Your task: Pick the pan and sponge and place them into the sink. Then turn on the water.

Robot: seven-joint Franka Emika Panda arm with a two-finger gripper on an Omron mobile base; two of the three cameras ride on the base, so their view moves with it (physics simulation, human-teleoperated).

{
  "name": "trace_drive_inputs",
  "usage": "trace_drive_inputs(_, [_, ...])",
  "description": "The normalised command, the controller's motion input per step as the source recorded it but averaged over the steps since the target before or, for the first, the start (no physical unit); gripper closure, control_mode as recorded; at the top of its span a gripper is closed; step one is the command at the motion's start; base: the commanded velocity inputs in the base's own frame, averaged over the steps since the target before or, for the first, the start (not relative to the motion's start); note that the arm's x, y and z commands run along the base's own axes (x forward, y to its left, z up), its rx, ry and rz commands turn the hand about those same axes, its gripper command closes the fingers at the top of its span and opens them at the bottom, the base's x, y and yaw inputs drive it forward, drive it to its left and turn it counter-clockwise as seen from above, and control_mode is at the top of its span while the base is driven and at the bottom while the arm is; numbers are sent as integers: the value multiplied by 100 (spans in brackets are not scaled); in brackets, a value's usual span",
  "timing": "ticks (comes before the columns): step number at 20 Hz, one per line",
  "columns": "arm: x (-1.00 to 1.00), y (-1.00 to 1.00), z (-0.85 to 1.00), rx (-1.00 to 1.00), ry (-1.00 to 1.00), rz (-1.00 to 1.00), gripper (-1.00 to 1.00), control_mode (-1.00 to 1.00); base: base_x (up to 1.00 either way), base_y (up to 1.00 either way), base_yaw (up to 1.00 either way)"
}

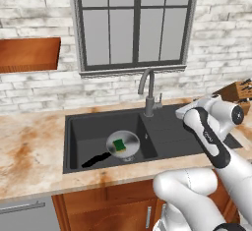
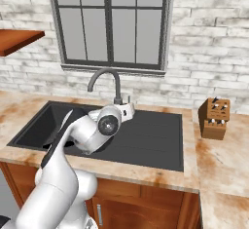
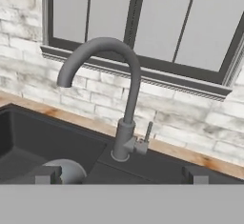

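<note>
The pan [image 1: 123,143] already lies in the basin of the sink [image 1: 78,127], its black handle pointing toward the near left corner, and the sponge [image 1: 119,145] sits on top of it, so both seem put away and only the water is left. The gripper [image 3: 122,174] hangs over the draining board with its fingers spread wide and empty, facing the faucet [image 3: 125,99]. The small lever [image 3: 147,132] on the faucet's side stands upright; I'd say the next move is to reach forward and push it
</note>
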Motion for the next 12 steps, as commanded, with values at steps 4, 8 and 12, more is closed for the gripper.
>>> trace_drive_inputs(4, [17,-22,-25,-2,-1,0,-100,-100,0,0,0])
trace_drive_inputs(8, [29,-21,-29,-1,0,0,-100,-100,0,0,0])
trace_drive_inputs(12, [41,-20,-19,0,0,0,-100,-100,0,0,0])
